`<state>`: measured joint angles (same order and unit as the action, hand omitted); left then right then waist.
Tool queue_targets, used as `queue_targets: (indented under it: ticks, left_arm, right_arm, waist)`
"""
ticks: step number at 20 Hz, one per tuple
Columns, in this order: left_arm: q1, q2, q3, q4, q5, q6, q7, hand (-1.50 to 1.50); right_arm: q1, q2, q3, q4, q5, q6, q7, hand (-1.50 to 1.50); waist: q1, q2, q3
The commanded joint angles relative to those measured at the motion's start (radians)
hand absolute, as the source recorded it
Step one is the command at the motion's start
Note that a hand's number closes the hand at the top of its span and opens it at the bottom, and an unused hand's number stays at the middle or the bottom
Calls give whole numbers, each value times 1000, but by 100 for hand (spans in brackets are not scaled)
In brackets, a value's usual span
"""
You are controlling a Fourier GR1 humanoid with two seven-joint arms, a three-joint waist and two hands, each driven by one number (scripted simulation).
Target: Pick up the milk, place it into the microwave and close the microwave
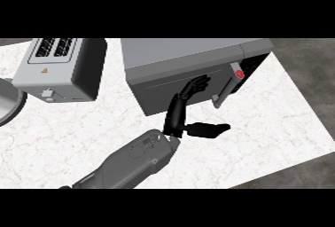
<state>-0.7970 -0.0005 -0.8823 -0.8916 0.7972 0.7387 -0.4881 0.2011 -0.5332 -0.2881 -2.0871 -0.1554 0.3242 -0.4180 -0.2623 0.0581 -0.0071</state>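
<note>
The grey microwave (196, 53) stands at the back middle of the marble counter (262, 128). Its door (157, 91) looks shut or nearly shut, with a grey handle (222, 91) and a red button (239, 73) at its right side. My left hand (178, 111) reaches up from the lower left. Its bent fingers (196, 84) lie against the door front, and the thumb (208, 130) sticks out to the right. The hand is open and holds nothing. No milk shows anywhere. My right hand is out of view.
A grey toaster (59, 66) stands at the back left. A round grey rim (8, 104) shows at the left edge. The counter ends at the right and front right, with dark floor (307, 57) beyond.
</note>
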Motion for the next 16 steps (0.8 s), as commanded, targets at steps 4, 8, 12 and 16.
queue_targets:
  ticks: [4,8,12,16]
  left_arm:
    - [-75,0,56,39,93,43,-29,-150]
    - [-85,0,49,61,116,48,-54,-150]
    - [-83,0,39,71,144,37,-88,-150]
    - [-96,0,31,80,169,42,-100,-150]
  right_arm:
    - [-64,-38,-29,19,39,-24,13,150]
    - [-97,-56,-39,37,44,-26,14,150]
    - [-128,-68,-42,55,46,-33,34,150]
    - [-153,-71,-37,77,43,-31,28,150]
  waist:
    - [-3,17,2]
    - [-3,25,3]
    - [7,28,2]
    - [-2,34,4]
